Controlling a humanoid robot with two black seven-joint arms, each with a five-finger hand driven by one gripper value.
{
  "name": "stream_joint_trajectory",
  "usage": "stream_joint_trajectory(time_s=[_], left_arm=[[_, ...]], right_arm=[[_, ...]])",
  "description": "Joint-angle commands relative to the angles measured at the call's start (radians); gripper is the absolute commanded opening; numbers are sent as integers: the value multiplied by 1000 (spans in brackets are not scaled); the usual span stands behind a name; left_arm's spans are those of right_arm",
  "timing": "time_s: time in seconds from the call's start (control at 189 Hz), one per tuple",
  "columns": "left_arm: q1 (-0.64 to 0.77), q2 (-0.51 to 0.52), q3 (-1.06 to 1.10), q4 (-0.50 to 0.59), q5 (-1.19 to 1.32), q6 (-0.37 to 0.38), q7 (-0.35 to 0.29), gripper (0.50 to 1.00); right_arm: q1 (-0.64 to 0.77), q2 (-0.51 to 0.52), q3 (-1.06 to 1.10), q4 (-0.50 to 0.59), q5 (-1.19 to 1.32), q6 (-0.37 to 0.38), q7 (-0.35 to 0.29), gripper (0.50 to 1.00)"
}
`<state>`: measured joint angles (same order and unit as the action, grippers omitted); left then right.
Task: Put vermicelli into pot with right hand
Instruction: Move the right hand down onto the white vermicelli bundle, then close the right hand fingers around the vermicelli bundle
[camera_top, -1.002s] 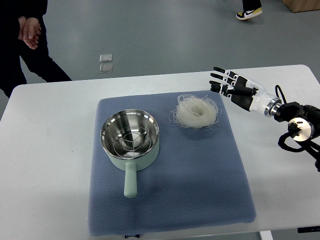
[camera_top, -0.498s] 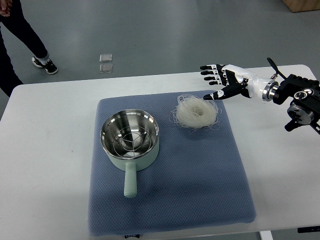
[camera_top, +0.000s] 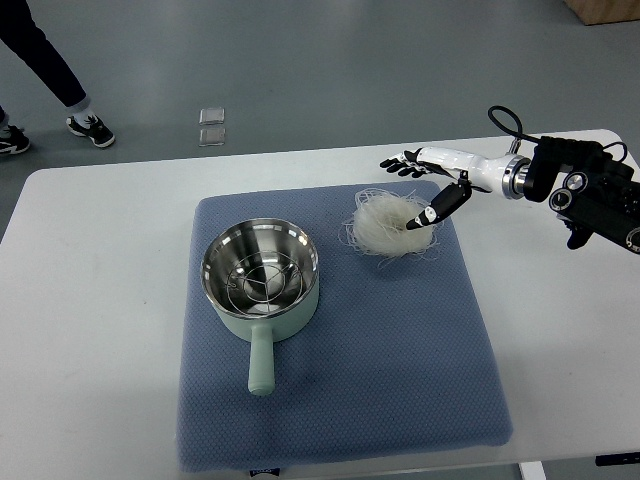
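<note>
A white nest of vermicelli (camera_top: 388, 224) lies on the blue mat (camera_top: 400, 340), right of a pale green pot (camera_top: 261, 280) with a steel inside and a handle pointing toward the near edge. My right hand (camera_top: 415, 190) reaches in from the right and hovers over the vermicelli's right and far side. Its fingers are spread and hold nothing; the thumb tip (camera_top: 418, 221) is down at the nest's right edge, and the other fingers (camera_top: 398, 164) extend past its far side. The left arm is not in view.
The mat lies on a white table (camera_top: 90, 300). A person's legs and shoes (camera_top: 60, 90) stand on the floor at the top left. Two small clear squares (camera_top: 211, 126) lie on the floor beyond the table.
My right hand has moved left and down from beside the mat to over the vermicelli, turning its palm downward. The person at the top left is still there.
</note>
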<state>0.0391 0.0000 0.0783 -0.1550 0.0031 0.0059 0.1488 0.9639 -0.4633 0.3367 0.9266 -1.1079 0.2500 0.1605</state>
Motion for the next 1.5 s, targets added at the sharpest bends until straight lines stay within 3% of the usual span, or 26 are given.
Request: stream_joint_trajectory(time_s=[0.0,0.201,0.991,1.097,1.208,1.357,1.436,1.463,1.495], left_arm=[[-1,0,0,0,0,0,0,1000],[1,0,0,0,0,0,0,1000],[-1,0,0,0,0,0,0,1000],[-1,0,0,0,0,0,0,1000],[-1,0,0,0,0,0,0,1000],[-1,0,0,0,0,0,0,1000],[-1,0,0,0,0,0,0,1000],[1,0,0,0,0,0,0,1000],[-1,0,0,0,0,0,0,1000]], right_arm=[[9,0,-7,-20,-9,-3,1,919],[4,31,-5,-91,-33,-28,-1,919],[-1,115,-99,-126,-35,-61,-3,899],[-1,126,-113,-127,-35,-64,-3,840],[-1,127,-139,-127,-35,-64,-3,715],[-1,137,-154,-127,-36,-64,-1,625],[-1,141,-160,-127,-36,-64,-1,552],[-1,141,-163,-127,-36,-64,-1,505],[1,140,-163,-127,-36,-64,-1,500]])
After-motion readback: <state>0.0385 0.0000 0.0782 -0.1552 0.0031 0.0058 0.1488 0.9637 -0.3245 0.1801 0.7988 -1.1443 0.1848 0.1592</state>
